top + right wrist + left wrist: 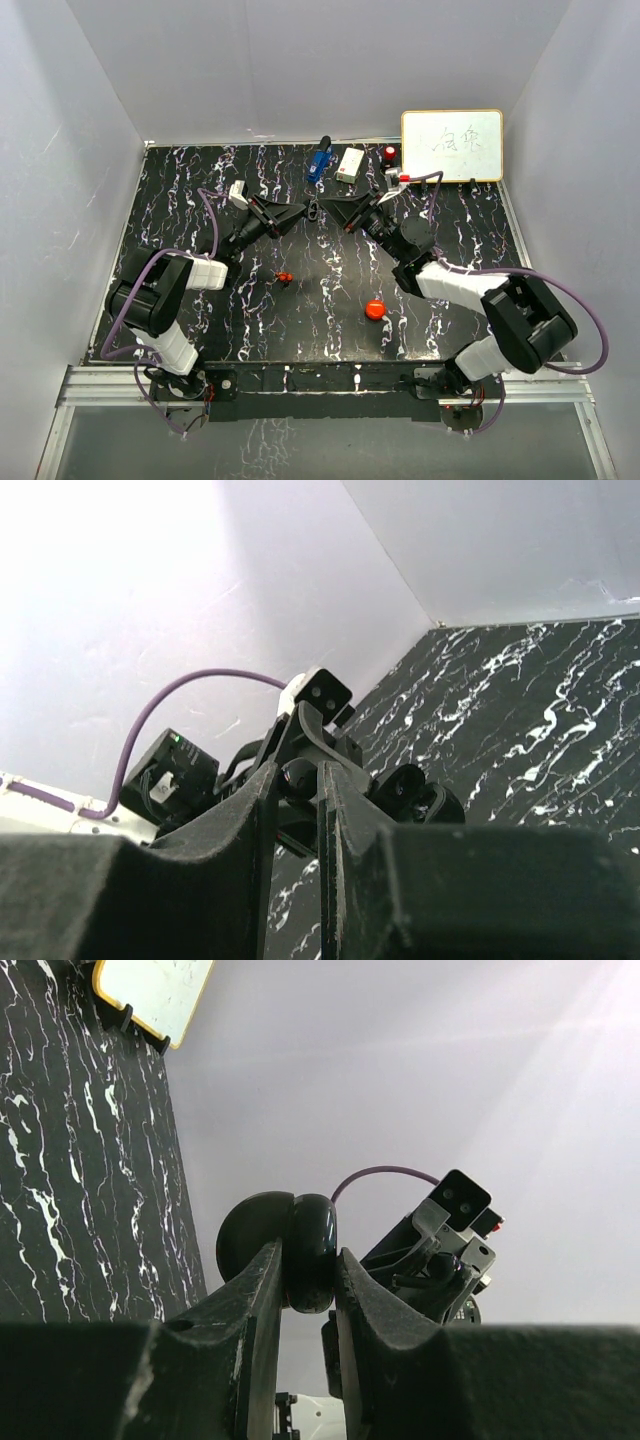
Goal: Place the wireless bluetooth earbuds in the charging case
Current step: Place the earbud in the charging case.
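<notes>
- Counter (250, 330): a flat black slab with white marble veining. It carries the loose pieces.
- Left fingers (262, 1290): pinched shut on the charging case (305, 1235), a smooth, glossy, rounded black shell. They hold it aloft over mid-counter, presumably to present it to the other arm.
- Right fingers (265, 810): nearly closed on a small dark piece (299, 776), tip to tip with the case. It is probably the black earbud, but too small to confirm.
- Red puck (375, 309): round and glossy, lying unheld near the front.
- Red-and-black object (285, 277): small, lying on the counter near the left arm.

Black table (330, 335) veined white — red puck (375, 309), red-and-black object (285, 277), glossy black case (310, 1240), purple cable (385, 1169).
</notes>
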`<state>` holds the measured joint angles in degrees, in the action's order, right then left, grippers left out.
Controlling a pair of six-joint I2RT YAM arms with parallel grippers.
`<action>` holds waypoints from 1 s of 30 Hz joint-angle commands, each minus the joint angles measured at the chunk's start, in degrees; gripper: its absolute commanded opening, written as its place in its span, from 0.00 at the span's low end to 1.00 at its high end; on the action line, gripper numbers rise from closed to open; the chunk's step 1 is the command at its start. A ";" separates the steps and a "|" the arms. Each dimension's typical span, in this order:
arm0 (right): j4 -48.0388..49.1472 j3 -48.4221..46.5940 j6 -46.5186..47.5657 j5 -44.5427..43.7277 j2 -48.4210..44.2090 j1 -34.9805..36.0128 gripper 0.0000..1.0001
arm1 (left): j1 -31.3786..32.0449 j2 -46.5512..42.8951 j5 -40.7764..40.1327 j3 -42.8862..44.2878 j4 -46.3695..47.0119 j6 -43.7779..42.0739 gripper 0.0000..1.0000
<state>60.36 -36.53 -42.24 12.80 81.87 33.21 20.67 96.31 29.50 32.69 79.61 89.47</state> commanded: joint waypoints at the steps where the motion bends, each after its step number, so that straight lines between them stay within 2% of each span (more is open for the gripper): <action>1: 9.65 0.50 -2.59 -1.24 1.86 -0.40 0.00 | 0.57 0.02 -1.46 1.76 7.90 1.60 0.00; 9: 16.64 2.15 -4.50 -2.41 5.15 -0.36 0.00 | 1.45 -1.99 -3.27 1.41 5.42 1.61 0.00; 30: 17.85 2.48 -5.03 -4.03 7.21 -0.38 0.00 | 3.58 -3.00 -4.64 1.10 6.34 2.20 0.00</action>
<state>73.97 -33.95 -47.31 10.02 88.64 33.19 23.75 96.09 25.80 32.71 79.61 91.11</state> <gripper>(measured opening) 0.176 0.219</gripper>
